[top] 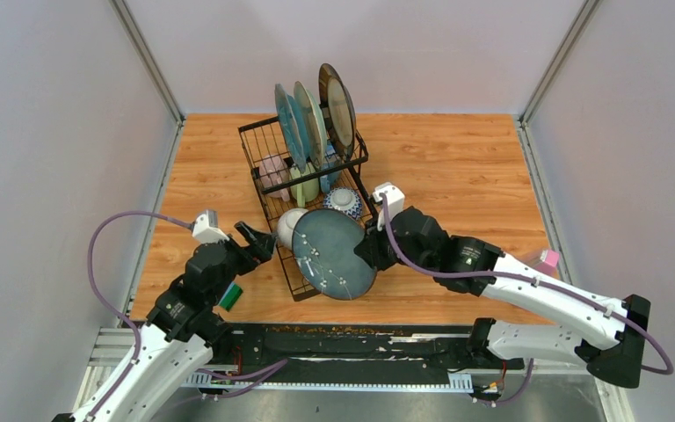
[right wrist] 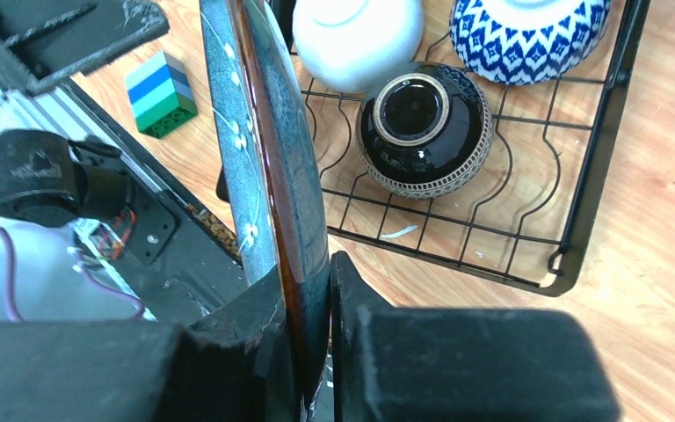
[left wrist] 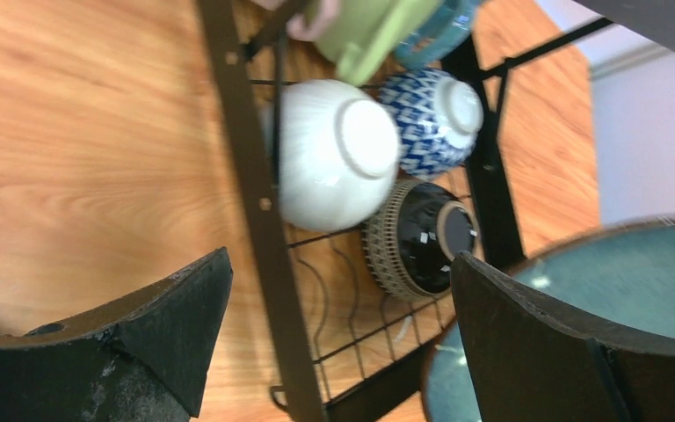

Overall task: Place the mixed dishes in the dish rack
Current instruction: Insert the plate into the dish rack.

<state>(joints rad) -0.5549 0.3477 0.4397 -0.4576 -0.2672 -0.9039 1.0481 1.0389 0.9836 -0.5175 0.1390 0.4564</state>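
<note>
Nearest the bases, the left gripper [top: 255, 239] hung just beside the near-left side of the dish rack [top: 255, 132], its jaws spread wide with nothing between them, and the striped stack of toy bricks [top: 231, 295] lay on the table close by. The right gripper [top: 371, 249] was pinched tight on the rim of the large teal plate [top: 332, 253], holding it tilted over the near end of the rack's lower tray. The step in hand looked like placing this plate. The next move called for carrying it to a free slot and lowering it edge-first between the wires, clear of the bowls. Beyond the plate, upside down on the tray, sat the white bowl [top: 290, 227], the dark bowl [right wrist: 422, 127] and the blue patterned bowl [top: 343, 200]. Farther back were the mugs [top: 306, 185], then the standing plates [top: 316, 119]. From overhead the teal plate covered the dark bowl. Whether its lower edge touched the wires, and which slots were free, could not be told.
</note>
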